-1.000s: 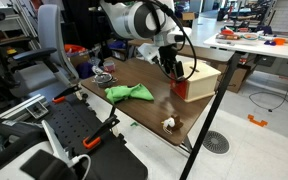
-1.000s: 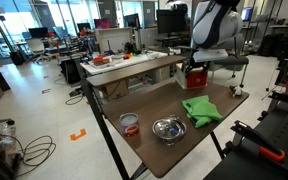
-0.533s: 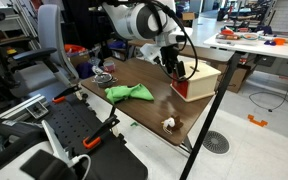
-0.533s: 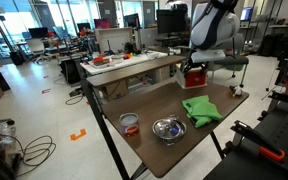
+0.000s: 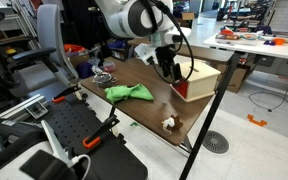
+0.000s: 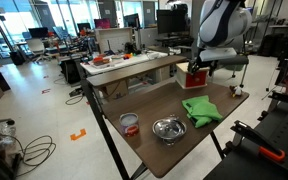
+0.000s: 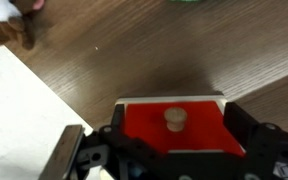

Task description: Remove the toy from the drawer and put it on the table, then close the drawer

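The tiny whitish toy [image 5: 168, 123] lies on the dark wood table [image 5: 144, 108] near its front edge, and it also shows in the wrist view [image 7: 8, 16] at the top left. The small wooden box [image 5: 202, 78] stands at the table's end, and its orange-red drawer front [image 5: 181, 88] looks pushed in flush. My gripper [image 5: 174, 72] hangs just in front of that drawer face. In the wrist view the open fingers [image 7: 174, 128] flank the red front [image 7: 149, 135] and its wooden knob [image 7: 174, 118], holding nothing. The box [image 6: 195, 78] also shows in an exterior view.
A bright green soft item [image 5: 129, 93] lies mid-table and also shows in an exterior view [image 6: 200, 109]. A metal bowl [image 6: 168, 128] and a small red-labelled tin can [image 6: 129, 122] sit near the far end. White desks [image 5: 254, 42] and a chair stand around.
The arm has shifted slightly over the box end. The gripper stays at the drawer front. The toy has not moved.
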{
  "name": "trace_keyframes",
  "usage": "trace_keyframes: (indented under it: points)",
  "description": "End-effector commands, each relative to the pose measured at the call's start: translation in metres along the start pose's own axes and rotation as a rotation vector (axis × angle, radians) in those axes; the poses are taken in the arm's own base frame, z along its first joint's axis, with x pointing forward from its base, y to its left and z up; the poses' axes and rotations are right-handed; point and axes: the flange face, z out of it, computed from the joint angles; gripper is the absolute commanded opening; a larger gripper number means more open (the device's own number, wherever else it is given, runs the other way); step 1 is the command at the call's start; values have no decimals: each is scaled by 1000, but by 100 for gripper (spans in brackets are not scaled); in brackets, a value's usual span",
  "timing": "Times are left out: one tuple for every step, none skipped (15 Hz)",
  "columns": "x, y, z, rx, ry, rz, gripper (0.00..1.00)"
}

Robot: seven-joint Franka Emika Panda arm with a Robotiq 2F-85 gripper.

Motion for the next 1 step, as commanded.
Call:
trace_keyframes:
  points:
    - [-5, 8, -5, -4, -10, 4, 100]
